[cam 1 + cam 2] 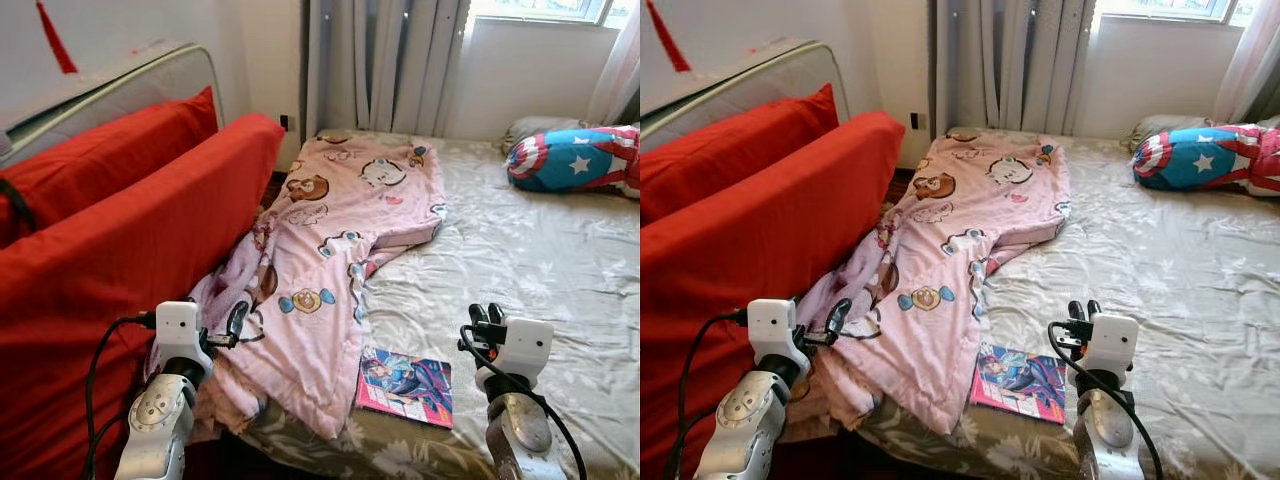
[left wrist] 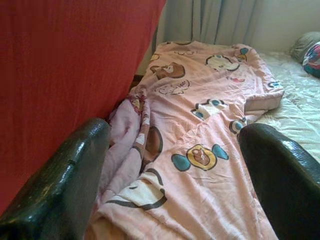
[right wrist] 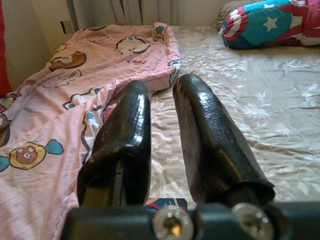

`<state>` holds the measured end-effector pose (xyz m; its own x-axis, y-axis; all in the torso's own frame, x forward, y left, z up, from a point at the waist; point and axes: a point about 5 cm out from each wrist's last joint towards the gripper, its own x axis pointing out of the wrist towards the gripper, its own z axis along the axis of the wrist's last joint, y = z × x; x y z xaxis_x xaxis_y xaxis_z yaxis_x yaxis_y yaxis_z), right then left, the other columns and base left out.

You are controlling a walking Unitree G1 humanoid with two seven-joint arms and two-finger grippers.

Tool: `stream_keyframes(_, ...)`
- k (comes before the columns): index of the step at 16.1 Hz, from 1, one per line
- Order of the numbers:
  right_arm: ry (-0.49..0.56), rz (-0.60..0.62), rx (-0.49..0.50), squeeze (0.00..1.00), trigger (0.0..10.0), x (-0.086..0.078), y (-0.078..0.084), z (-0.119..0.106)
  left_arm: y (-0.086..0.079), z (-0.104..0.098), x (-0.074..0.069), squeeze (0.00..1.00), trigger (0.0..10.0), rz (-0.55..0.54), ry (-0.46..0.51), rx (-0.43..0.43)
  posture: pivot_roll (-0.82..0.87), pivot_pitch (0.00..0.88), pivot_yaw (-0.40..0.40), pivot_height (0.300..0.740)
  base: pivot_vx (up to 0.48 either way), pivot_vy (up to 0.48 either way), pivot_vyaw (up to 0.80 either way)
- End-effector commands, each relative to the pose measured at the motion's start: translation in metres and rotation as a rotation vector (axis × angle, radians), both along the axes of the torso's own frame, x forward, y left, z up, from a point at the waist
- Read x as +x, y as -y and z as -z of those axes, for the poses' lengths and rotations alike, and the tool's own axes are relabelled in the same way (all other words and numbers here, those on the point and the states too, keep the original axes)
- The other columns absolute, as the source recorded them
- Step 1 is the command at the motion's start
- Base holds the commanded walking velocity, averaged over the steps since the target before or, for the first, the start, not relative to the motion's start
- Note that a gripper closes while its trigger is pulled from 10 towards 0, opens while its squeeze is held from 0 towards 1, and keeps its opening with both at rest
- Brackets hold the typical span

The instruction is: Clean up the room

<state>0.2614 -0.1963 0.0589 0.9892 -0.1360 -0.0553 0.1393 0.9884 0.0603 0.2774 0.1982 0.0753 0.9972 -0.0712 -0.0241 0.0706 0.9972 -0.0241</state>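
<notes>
Across the bed (image 1: 560,270), a pink blanket (image 1: 330,250) sprawls; left hand (image 1: 236,322) spread wide, right hand (image 1: 487,314) seemingly near-closed, empty.

The mattress (image 1: 120,85) at upper left runs off the frame's left edge, and red cushions (image 1: 120,230) cover its lower part. The star pillow (image 1: 575,160) at upper right is cut by the right edge. The window (image 1: 545,10) is clipped by the top edge. The blanket (image 1: 330,250) hides the bed (image 1: 520,260) along its left side, and its lower left folds drop out of sight behind the left gripper (image 1: 238,322). The book (image 1: 405,386) cover is too small to read. Both arms leave the bottom edge.
</notes>
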Motion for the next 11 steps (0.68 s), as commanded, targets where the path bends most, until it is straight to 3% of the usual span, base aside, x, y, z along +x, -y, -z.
stream_keyframes(1, -0.011, 0.000, 0.004, 0.00, 10.0, 0.0020, -0.0006, 0.0009, 0.0004, -0.0024, -0.0006, 0.00, 10.0, 0.010, 0.000, 0.017, -0.04, 0.000, -0.023, 0.680, 0.000, 0.000, 0.00)
stream_keyframes(4, -0.020, -0.012, 0.000, 0.00, 10.0, 0.0030, -0.0034, 0.0025, 0.0045, -0.0013, -0.0012, 0.00, 10.0, 0.029, -0.008, 0.029, -0.04, 0.000, -0.023, 0.660, 0.000, 0.000, 0.00)
stream_keyframes(11, -0.020, -0.008, 0.005, 0.00, 10.0, 0.0025, -0.0050, 0.0037, 0.0045, 0.0011, -0.0024, 0.00, 10.0, 0.035, -0.026, 0.032, -0.04, 0.000, -0.020, 0.660, 0.000, 0.000, 0.00)
